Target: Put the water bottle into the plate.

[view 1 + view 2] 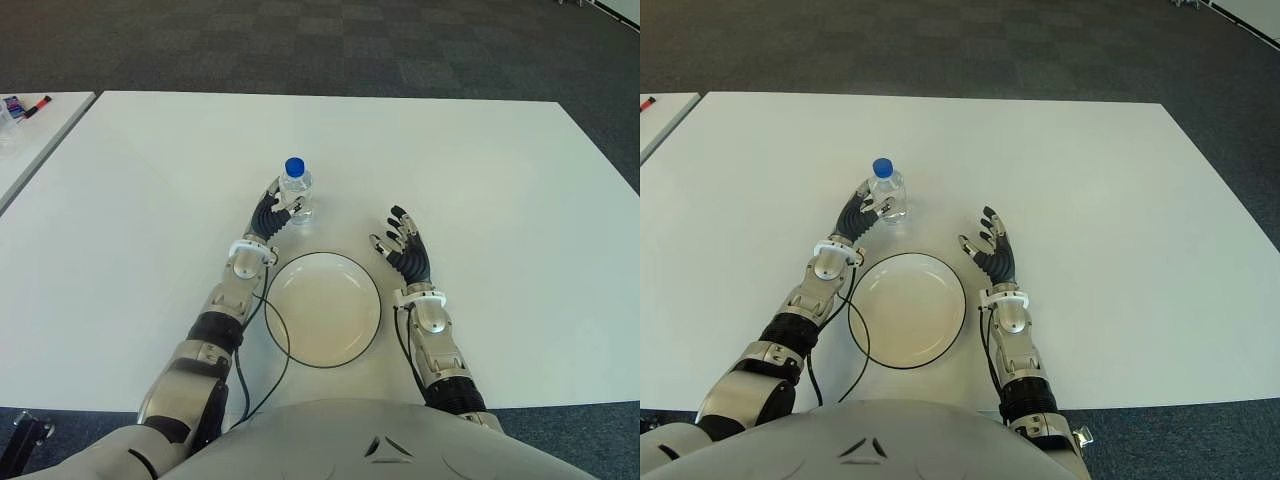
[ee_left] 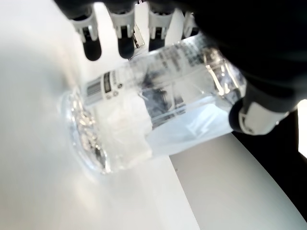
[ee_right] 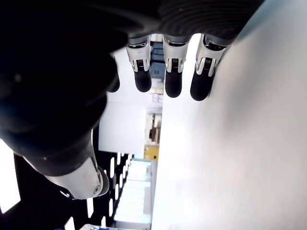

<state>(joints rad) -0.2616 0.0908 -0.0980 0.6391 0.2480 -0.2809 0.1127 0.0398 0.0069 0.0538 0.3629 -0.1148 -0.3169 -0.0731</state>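
Table (image 1: 480,160), white, stands on dark carpet (image 1: 300,40); left hand (image 1: 272,212) is open around the upright water bottle (image 1: 295,190) beyond the plate (image 1: 322,308); right hand (image 1: 405,245) open, empty.

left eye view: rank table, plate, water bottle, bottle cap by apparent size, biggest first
1. table
2. plate
3. water bottle, upright beyond the plate, left hand open around it
4. bottle cap

Right hand shows open beside the plate's right side.

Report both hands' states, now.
Left hand: open around the water bottle, standing on the table.
Right hand: open, empty.
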